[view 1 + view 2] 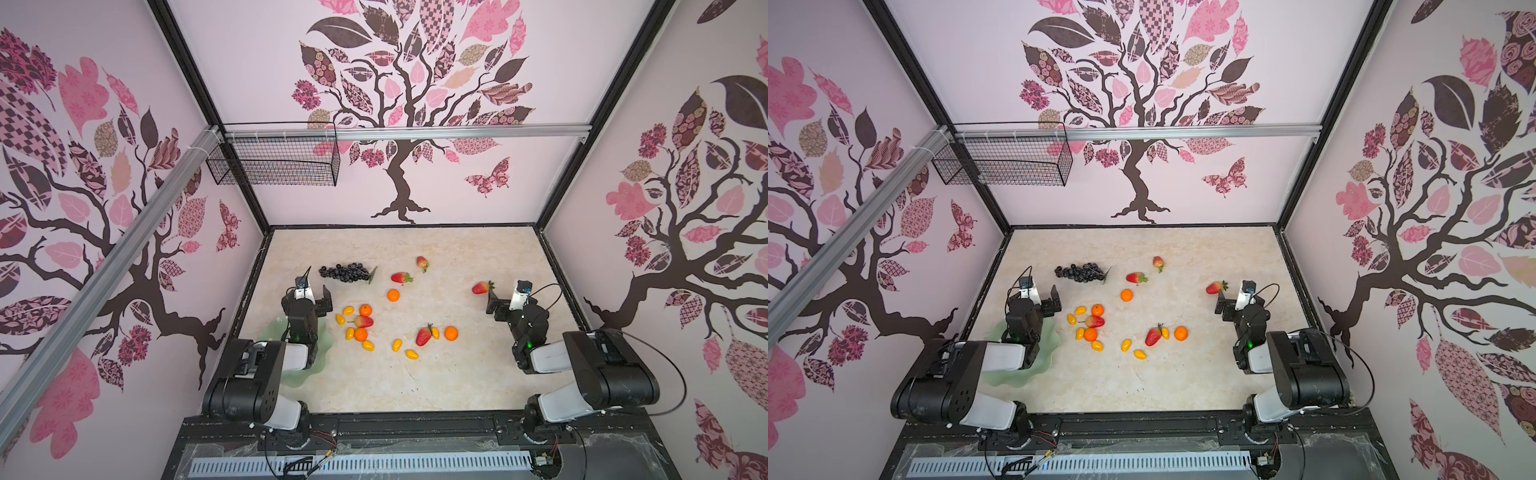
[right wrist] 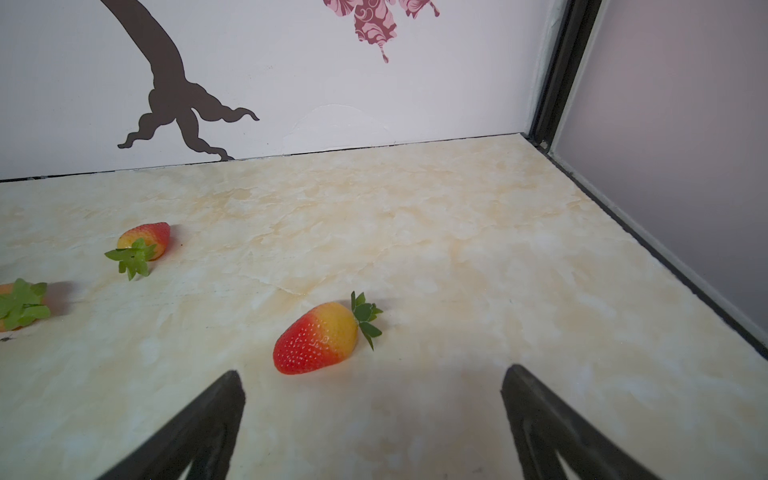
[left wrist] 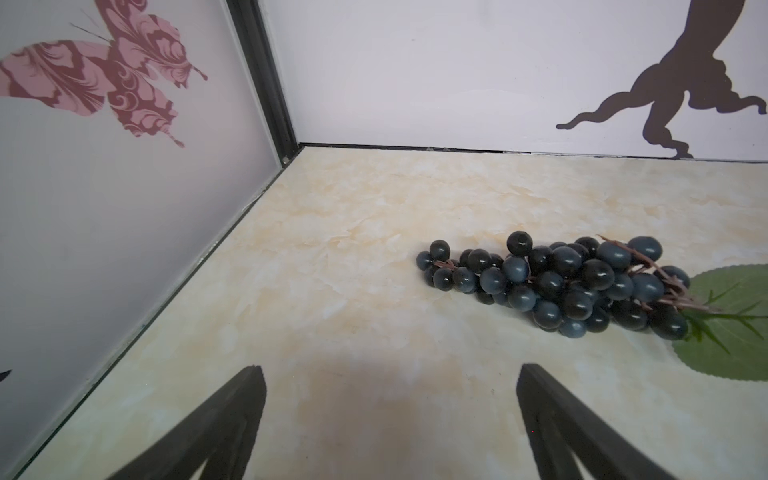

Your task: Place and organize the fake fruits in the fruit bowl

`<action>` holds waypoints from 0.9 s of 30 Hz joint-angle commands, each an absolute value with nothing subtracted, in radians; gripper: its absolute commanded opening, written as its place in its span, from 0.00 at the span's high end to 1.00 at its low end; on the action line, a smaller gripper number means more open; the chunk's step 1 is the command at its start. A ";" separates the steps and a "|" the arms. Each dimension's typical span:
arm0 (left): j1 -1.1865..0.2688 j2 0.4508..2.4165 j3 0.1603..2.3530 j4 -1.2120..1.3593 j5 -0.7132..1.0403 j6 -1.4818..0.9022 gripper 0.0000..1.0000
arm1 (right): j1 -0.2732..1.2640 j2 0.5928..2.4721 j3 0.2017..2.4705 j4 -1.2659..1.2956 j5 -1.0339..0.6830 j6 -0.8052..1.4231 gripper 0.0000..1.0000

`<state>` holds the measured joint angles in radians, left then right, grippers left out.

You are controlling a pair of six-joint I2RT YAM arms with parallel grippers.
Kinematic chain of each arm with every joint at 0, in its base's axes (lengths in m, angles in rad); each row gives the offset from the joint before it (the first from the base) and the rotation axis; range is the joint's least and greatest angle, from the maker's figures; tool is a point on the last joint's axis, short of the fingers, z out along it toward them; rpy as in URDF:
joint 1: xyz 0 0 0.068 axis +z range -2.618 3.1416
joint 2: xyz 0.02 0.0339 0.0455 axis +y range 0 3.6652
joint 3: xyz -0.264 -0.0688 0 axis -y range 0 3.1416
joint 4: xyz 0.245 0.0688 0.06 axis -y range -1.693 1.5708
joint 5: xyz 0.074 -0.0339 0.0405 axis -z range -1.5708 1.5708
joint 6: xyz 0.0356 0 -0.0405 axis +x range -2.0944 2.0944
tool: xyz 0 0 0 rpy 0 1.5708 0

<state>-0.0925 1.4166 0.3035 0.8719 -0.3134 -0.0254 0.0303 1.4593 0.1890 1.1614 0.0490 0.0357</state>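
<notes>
You're hovering right gripper [image 2: 372, 371], jaws spread, empty, just short of strawberry [image 2: 316, 338] lying on counter [image 2: 457, 249]. Plastic looking light, hard, slick: you're wanting grip across fat middle, not leafy top. Left gripper [image 3: 389, 367] gaping too, facing grapes [image 3: 552, 282]. Bowl [image 1: 325, 347] sitting under left arm [image 1: 301, 320], well apart.

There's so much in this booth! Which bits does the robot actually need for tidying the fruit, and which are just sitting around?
Part of the job:
- fruit bowl, pale green, partly under the left arm
- grape bunch
- strawberries
- tangerines
- kumquats

Just there:
- black wire basket, hung on the rail
- tree decal
- butterfly decal
</notes>
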 commanded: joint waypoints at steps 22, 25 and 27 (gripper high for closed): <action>-0.143 1.037 0.912 -0.525 -0.331 -0.588 0.01 | 0.028 0.981 0.550 0.165 -0.013 0.555 0.01; -0.114 1.050 0.963 -0.661 -0.182 -0.618 0.01 | 0.029 0.983 0.579 0.075 0.006 0.618 0.01; -0.109 1.037 0.969 -0.724 -0.103 -0.623 0.01 | 0.028 0.995 0.600 0.050 -0.072 0.584 0.01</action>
<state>-0.1192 1.0515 0.9302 -0.5316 -0.2661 -0.5739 0.0303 0.9924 0.5438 0.1795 0.0051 0.5526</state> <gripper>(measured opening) 0.986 0.995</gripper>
